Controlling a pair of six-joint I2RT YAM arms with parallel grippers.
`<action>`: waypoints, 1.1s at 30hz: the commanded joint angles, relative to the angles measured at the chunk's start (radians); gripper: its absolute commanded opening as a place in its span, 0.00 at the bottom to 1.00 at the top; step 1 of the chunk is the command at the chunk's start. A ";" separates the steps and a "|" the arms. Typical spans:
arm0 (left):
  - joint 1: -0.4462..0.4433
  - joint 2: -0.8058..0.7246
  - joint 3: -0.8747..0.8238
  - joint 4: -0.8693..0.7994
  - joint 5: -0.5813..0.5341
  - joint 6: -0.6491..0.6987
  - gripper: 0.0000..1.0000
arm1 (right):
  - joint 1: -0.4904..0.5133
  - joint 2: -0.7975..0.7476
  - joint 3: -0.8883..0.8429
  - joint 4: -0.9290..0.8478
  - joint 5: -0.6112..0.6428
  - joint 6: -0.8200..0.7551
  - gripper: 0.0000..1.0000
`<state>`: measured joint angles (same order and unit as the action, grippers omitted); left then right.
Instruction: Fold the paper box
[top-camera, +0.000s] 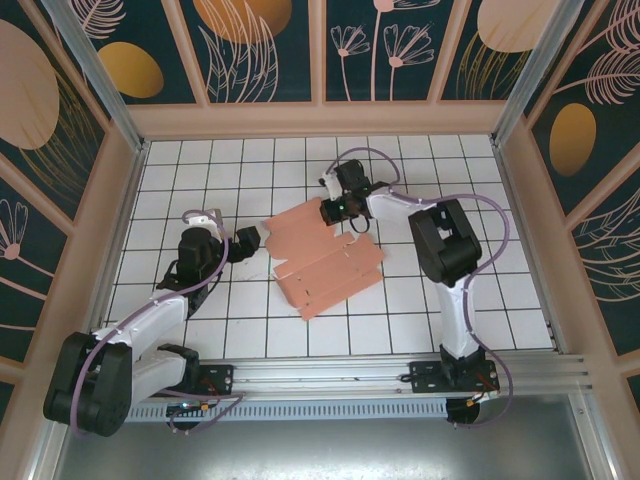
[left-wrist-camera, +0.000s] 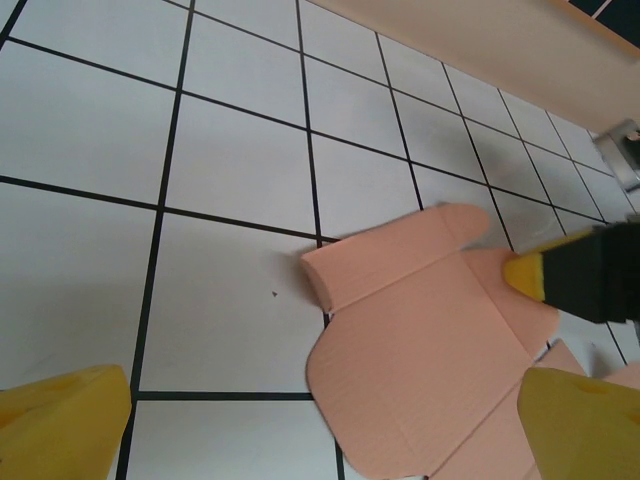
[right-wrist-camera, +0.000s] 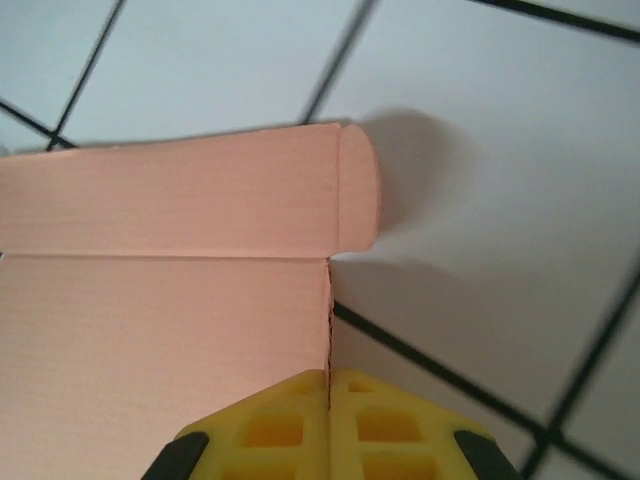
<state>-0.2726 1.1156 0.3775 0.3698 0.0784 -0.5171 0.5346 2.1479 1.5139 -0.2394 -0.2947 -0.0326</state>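
**A:** Where do we find the paper box?

**B:** We see the paper box (top-camera: 330, 265) lying as a salmon-pink die-cut blank near the middle of the white tiled table (top-camera: 450, 300). It sits skewed to the grid lines, with its flaps spread out.

**A:** And what do we make of the right gripper?

**B:** We see the right gripper (top-camera: 335, 210) at the blank's far edge. In its wrist view, its yellow fingers (right-wrist-camera: 270, 425) are pressed together. A thin cut edge of the card runs straight down into the seam between them, so we read it as pinched on the card. Just beyond them, a creased strip ends in a rounded tab (right-wrist-camera: 358, 190) that throws a shadow on the tiles.

**A:** And the left one?

**B:** We see the left gripper (top-camera: 255, 240) just beside the blank's left side, well above the tiles. Its wrist view shows its yellow pads (left-wrist-camera: 60, 425) spread wide apart, with the blank's rounded flaps lying on the table ahead of them. It does not touch the card.
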 joint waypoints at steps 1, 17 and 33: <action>-0.002 -0.015 0.007 -0.002 0.031 0.016 0.99 | -0.004 0.073 0.104 -0.184 -0.075 -0.242 0.00; -0.094 0.223 0.237 0.009 0.175 0.038 0.99 | -0.053 -0.552 -0.527 0.336 0.238 0.407 0.75; -0.189 0.606 0.468 -0.041 0.377 0.025 0.33 | 0.007 -1.044 -1.138 0.400 0.315 0.882 0.71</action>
<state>-0.4641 1.6806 0.8288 0.3523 0.4206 -0.4892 0.5270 1.1416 0.4088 0.1440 -0.0147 0.7410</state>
